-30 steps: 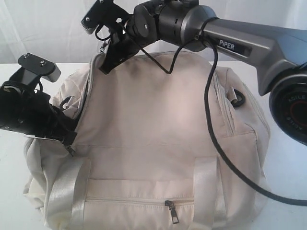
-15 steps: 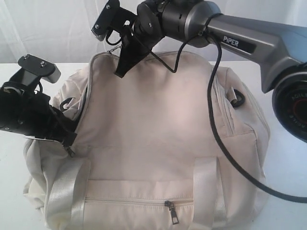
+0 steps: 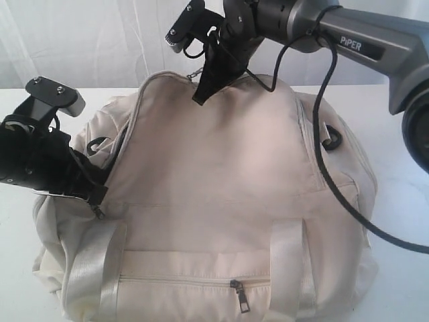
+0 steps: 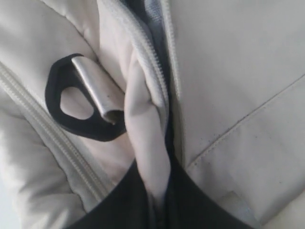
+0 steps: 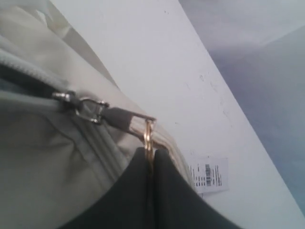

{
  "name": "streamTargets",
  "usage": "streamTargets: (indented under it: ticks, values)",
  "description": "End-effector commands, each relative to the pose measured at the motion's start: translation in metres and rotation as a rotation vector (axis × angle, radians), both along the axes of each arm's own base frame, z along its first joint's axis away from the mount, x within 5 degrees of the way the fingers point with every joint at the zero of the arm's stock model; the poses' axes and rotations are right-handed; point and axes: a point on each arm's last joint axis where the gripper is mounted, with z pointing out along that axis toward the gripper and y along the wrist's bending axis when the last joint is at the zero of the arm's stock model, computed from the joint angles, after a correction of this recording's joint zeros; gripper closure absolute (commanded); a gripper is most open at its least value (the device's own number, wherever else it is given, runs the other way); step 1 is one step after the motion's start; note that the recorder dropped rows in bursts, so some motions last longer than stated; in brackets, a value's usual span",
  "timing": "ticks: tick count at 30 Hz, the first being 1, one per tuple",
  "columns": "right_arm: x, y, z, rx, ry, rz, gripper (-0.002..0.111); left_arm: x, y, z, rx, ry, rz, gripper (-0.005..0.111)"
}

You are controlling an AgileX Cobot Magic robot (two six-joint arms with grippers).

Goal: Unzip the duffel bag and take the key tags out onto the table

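White table (image 3: 17, 268) and a pale curtain (image 3: 80, 40) frame the scene, and the bag (image 3: 214, 174) sits on the table and takes up most of it. No key tags are visible; I judge that they are inside, so the zip has to come open first.

On the bag's left end, the left gripper (image 3: 94, 194) is pressed together on a fold of cream fabric beside the zip (image 3: 127, 121). The wrist view shows the fold squeezed between its dark fingers (image 4: 190, 210). At the top of the bag, the right gripper (image 3: 200, 99) is pinched on the end of the zip pull's dark tab. The slider (image 5: 88, 106) is just behind the tab.

The zip gapes from the left end up to the slider. Past the slider it looks closed, so the unzipping seems to be partway along.

To do this step well:
- Pull the tab along the line of the zip and over the crown towards the right end. Do not pull it upwards, which would lift the bag and could jam the slider.
- Have the left gripper hold the fabric firmly as an anchor, so the teeth stay taut and the bag does not slide.
- Go steadily. The tab is thin and held only at the fingertips, so a jerk could pull it free.
- Watch for loose fabric bunching ahead of the slider.
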Motion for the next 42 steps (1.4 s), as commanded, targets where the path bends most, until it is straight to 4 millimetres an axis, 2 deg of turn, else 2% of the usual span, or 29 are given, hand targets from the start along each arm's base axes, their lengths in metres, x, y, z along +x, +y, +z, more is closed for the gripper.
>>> streamTargets:
  ticks: [1, 9, 17, 21, 25, 27, 30, 31, 33, 34, 36, 40, 42]
  values:
    - [0.014, -0.030, 0.011, -0.024, -0.004, -0.080, 0.108, -0.011, -0.002, -0.005, -0.009, 0.084, -0.034, 0.107]
    - [0.022, -0.064, 0.029, -0.034, 0.004, -0.159, 0.108, -0.011, -0.002, -0.005, -0.009, 0.084, -0.034, 0.107]
    - [0.030, -0.100, 0.027, -0.080, 0.082, -0.253, 0.108, -0.011, -0.002, -0.005, -0.010, 0.081, -0.032, 0.107]
    - [0.029, -0.101, 0.027, -0.066, 0.100, -0.260, 0.108, -0.010, -0.002, -0.004, -0.009, 0.068, -0.028, 0.107]
    - [0.024, -0.090, 0.028, 0.039, 0.158, -0.185, 0.108, -0.004, -0.001, 0.000, -0.007, 0.005, -0.010, 0.105]
    - [0.021, -0.085, 0.028, 0.073, 0.185, -0.148, 0.108, -0.001, -0.002, 0.005, 0.000, -0.023, -0.029, 0.097]
    - [0.018, -0.078, 0.029, 0.125, 0.217, -0.116, 0.108, 0.001, -0.007, 0.018, -0.004, -0.028, -0.080, 0.071]
    - [0.017, -0.076, 0.029, 0.131, 0.221, -0.106, 0.108, 0.002, -0.008, 0.024, -0.010, -0.029, -0.092, 0.057]
    - [0.013, -0.070, 0.029, 0.128, 0.221, -0.081, 0.108, 0.004, -0.012, 0.037, -0.032, -0.031, -0.107, 0.038]
    - [0.011, -0.066, 0.029, 0.127, 0.221, -0.069, 0.108, 0.006, -0.013, 0.044, -0.055, -0.032, -0.105, 0.031]
    - [0.008, -0.058, 0.029, 0.125, 0.211, -0.043, 0.108, 0.009, -0.017, 0.059, -0.103, -0.058, -0.098, 0.027]
    - [0.004, -0.048, 0.031, 0.136, 0.189, -0.021, 0.108, 0.016, -0.027, 0.089, -0.081, -0.230, -0.178, 0.029]
    - [0.003, -0.046, 0.031, 0.139, 0.189, -0.017, 0.108, 0.021, -0.032, 0.101, -0.105, -0.299, -0.162, 0.031]
